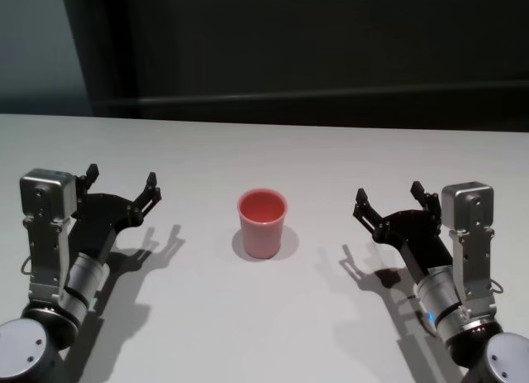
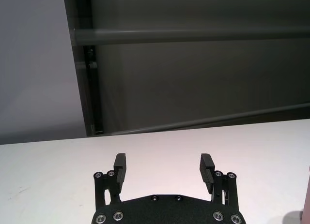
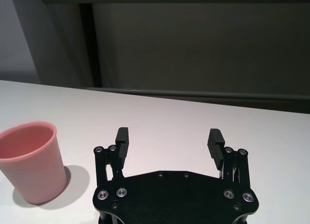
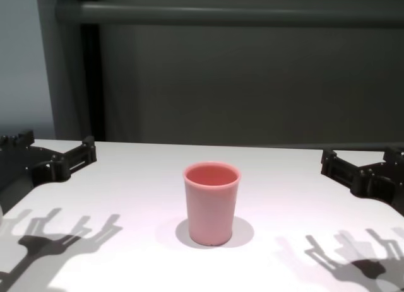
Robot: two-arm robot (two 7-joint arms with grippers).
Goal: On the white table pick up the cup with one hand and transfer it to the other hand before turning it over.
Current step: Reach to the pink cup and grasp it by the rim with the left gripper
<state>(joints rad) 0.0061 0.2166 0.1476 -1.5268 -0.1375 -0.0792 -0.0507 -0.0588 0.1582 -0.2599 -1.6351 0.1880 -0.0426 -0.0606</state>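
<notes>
The pink cup point(image 1: 263, 226) stands upright, rim up, near the middle of the white table point(image 1: 264, 325). It also shows in the chest view point(image 4: 212, 207) and the right wrist view point(image 3: 31, 163). My left gripper point(image 1: 121, 178) is open and empty, held just above the table to the left of the cup and well apart from it; its own view point(image 2: 163, 161) shows nothing between the fingers. My right gripper point(image 1: 388, 193) is open and empty, to the right of the cup at about the same distance; its own view point(image 3: 168, 134) shows the cup off to one side.
A dark wall point(image 1: 314, 44) with a grey horizontal rail point(image 4: 240, 14) rises behind the table's far edge point(image 1: 264, 122). Both grippers cast shadows on the tabletop beside the cup.
</notes>
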